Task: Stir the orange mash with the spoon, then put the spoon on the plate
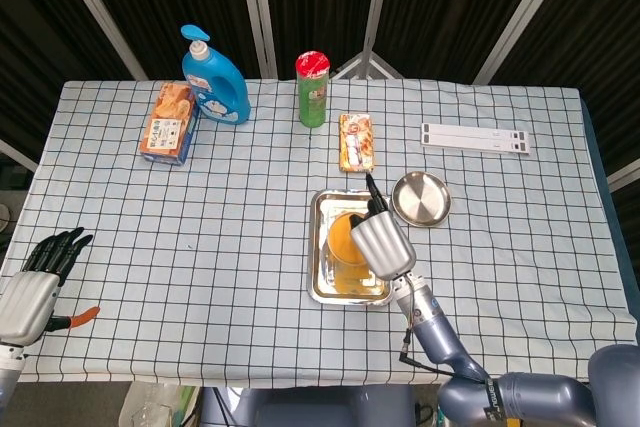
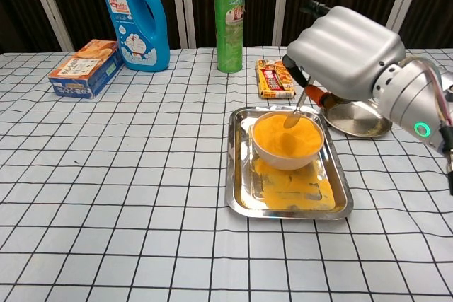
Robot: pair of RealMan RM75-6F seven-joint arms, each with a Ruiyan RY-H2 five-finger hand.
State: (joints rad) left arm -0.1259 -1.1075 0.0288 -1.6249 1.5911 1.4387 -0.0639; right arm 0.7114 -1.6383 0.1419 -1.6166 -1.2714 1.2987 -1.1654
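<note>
A white bowl [image 2: 282, 155] full of orange mash [image 2: 286, 136] [image 1: 341, 235] stands in a steel tray [image 2: 287, 206] [image 1: 322, 287] smeared with mash. My right hand [image 2: 346, 54] [image 1: 381, 239] hovers over the bowl's far right side and holds a metal spoon [image 2: 297, 109]. The spoon's tip touches the mash at its far edge. A round steel plate [image 1: 421, 197] [image 2: 357, 122] lies just right of the tray, partly hidden by the hand in the chest view. My left hand [image 1: 38, 277] hovers over the table's near left corner with fingers apart, holding nothing.
At the back stand a blue detergent bottle [image 2: 137, 17], a green chip can [image 2: 229, 25], an orange snack box [image 2: 84, 68] and a flat snack packet [image 2: 275, 79]. A white strip [image 1: 475, 136] lies back right. The small orange item [image 1: 85, 315] by the left hand is its thumb.
</note>
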